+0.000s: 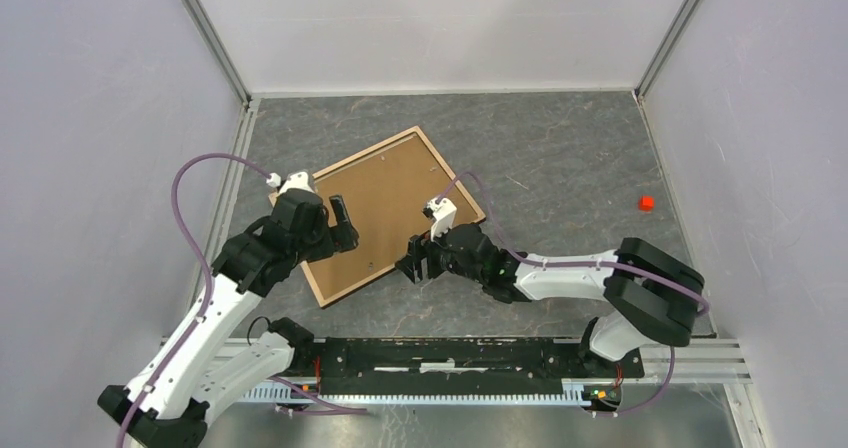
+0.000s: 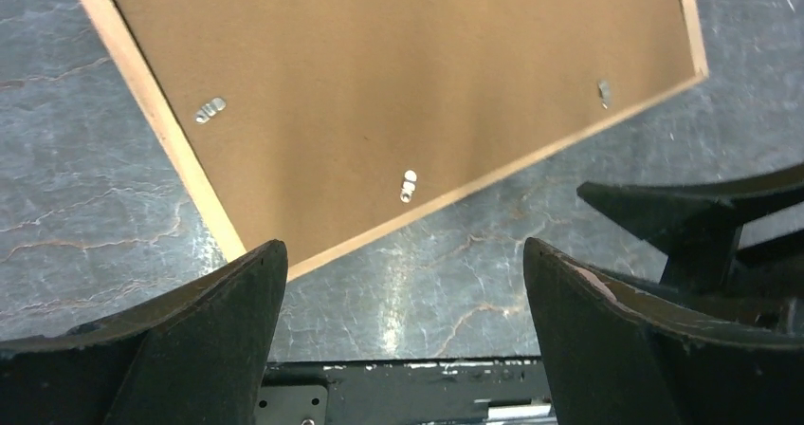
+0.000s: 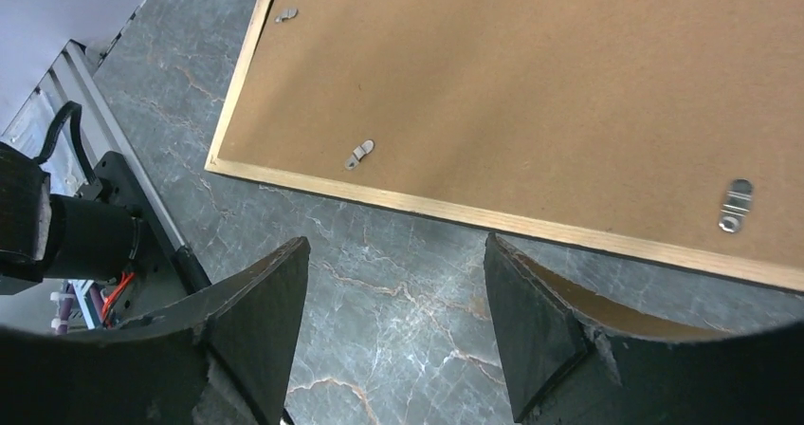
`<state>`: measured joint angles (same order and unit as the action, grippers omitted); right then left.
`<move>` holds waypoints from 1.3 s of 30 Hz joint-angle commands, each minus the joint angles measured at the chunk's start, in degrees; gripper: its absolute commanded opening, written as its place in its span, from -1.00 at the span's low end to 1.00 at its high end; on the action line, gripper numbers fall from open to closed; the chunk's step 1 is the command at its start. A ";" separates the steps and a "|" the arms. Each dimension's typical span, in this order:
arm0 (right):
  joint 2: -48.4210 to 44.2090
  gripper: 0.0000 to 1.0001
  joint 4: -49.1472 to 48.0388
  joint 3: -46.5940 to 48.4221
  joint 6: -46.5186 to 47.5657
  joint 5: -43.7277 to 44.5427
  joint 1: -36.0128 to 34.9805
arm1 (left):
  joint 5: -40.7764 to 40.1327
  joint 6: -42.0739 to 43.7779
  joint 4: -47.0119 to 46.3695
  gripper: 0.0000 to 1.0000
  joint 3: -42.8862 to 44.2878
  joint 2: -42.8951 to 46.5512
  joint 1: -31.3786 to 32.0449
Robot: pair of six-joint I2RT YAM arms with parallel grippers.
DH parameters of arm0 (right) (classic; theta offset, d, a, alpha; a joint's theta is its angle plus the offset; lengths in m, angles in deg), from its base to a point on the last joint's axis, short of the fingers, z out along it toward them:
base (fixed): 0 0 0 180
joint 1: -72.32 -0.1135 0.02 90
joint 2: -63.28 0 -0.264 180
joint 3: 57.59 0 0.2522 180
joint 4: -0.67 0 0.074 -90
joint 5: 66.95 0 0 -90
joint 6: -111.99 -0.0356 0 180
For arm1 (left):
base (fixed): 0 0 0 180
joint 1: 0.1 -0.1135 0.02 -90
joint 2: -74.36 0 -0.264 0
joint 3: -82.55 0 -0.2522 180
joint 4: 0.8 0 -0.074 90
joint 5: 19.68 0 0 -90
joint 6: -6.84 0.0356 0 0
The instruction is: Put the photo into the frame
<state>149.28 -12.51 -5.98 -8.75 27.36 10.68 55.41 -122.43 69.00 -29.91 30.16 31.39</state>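
The frame [image 1: 447, 168] lies face down and skewed on the marble table top, its light wood rim around a brown backing board [image 1: 385, 198]. The photo is hidden. My left gripper [image 1: 340, 223] hovers open over the frame's left side; in the left wrist view the left gripper [image 2: 403, 254] has only table between its fingers, with the rim [image 2: 163, 121] and board [image 2: 408, 64] ahead. My right gripper [image 1: 415, 263] is at the frame's near edge. In the right wrist view the right gripper [image 3: 398, 245] is open over bare table, just short of the rim [image 3: 474, 214].
Small metal clips [image 2: 409, 185] [image 3: 360, 154] and a hanger plate [image 3: 735, 204] sit on the board. A little red cube [image 1: 646, 203] lies far right. A black rail [image 1: 450, 353] runs along the near edge. Grey walls enclose the table.
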 commanded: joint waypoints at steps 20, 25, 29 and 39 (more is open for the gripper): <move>14.01 -0.04 -9.42 4.90 -1.05 -7.05 2.50 | 8.67 2.99 -4.79 1.00 -2.23 2.24 -8.73; 16.16 -0.03 -10.29 5.67 -2.00 -7.83 3.63 | 10.77 3.12 -4.65 1.00 -1.75 2.86 -8.73; 17.99 -0.04 -10.87 6.37 -2.31 -8.49 4.59 | 11.50 2.80 -5.11 1.00 -2.37 3.58 -8.78; 22.47 -0.03 -7.58 9.26 -1.99 -7.65 5.31 | 13.25 2.24 -6.38 1.00 -4.84 2.82 -8.80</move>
<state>169.38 -22.41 0.97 -11.26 18.53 15.79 67.49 -121.73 65.06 -34.04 33.41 22.86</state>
